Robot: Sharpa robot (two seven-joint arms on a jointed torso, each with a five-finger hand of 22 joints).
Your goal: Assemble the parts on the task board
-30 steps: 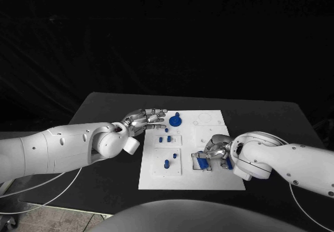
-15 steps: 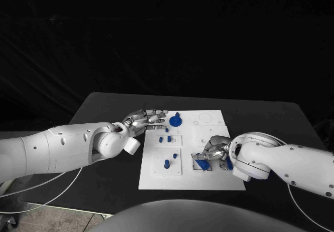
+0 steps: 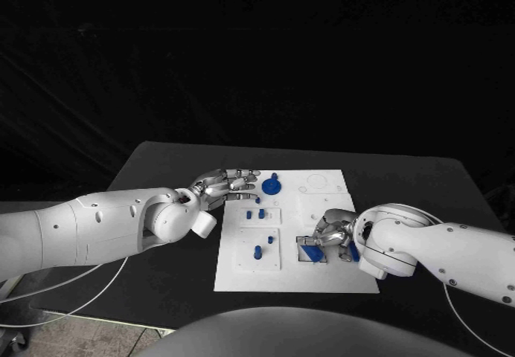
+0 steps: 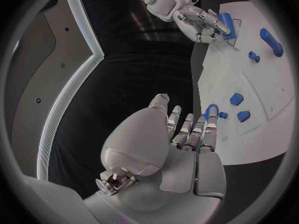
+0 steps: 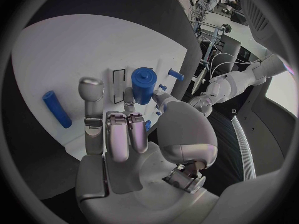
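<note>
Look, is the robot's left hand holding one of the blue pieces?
No, the left hand hovers with fingers spread by the task board, holding nothing.

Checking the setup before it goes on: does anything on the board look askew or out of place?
Nothing stands out. The task board lies flat on the table. The right hand holds a blue part over it; the left hand is open at its edge.

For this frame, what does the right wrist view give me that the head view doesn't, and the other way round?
Right wrist view alone: a close look at the right hand with a blue cylinder between its thumb and fingers, and a blue rod lying loose on the task board.
Head view alone: the full board layout, with the round blue part at its far end.
Both: the right hand, the board, and the left hand, which holds nothing.
</note>
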